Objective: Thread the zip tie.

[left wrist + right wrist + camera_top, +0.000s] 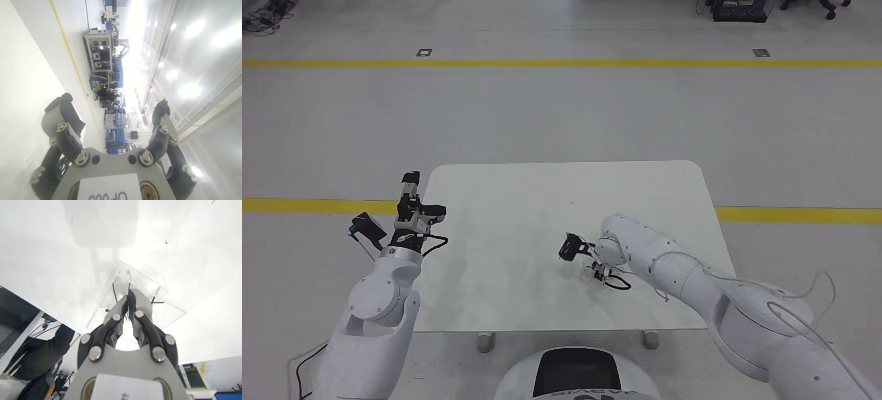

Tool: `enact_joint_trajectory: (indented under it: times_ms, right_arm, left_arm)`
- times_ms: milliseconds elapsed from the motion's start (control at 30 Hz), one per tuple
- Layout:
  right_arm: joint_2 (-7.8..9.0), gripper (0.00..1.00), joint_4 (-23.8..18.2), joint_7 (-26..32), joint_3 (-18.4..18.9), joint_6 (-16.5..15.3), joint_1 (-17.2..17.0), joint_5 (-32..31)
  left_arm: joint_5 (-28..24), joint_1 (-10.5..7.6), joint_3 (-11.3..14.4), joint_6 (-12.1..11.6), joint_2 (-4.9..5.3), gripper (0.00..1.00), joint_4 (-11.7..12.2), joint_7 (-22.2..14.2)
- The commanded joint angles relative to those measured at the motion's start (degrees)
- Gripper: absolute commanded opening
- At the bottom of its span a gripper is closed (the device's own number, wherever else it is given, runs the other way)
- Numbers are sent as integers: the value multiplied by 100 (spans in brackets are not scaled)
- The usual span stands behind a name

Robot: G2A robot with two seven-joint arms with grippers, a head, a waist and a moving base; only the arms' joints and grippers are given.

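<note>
A zip tie is being pinched by right gripper above clear tray; left gripper is being held spread. It (light, springy, slick) is probably best being gripped near its tail.

Table: clear plate lying on front half | right gripper above plate, zip tie between its fingertips | left gripper at table's left edge.

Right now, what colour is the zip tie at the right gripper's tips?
Black. The zip tie shows best in the right wrist view.
</note>
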Motion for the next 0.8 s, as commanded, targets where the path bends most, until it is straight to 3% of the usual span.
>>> enact_joint_trajectory:
  times_ms: [0,333,767]
  right_arm:
    - [17,0,-37,3,0,0,11,-11]
    - [270,0,-471,-54,0,0,105,15]
    - [978,0,-1408,-275,0,0,200,249]
  left_arm:
    - [0,0,0,0,0,100,0,0]
    - [0,0,0,0,0,100,0,0]
    - [0,0,0,0,0,100,0,0]
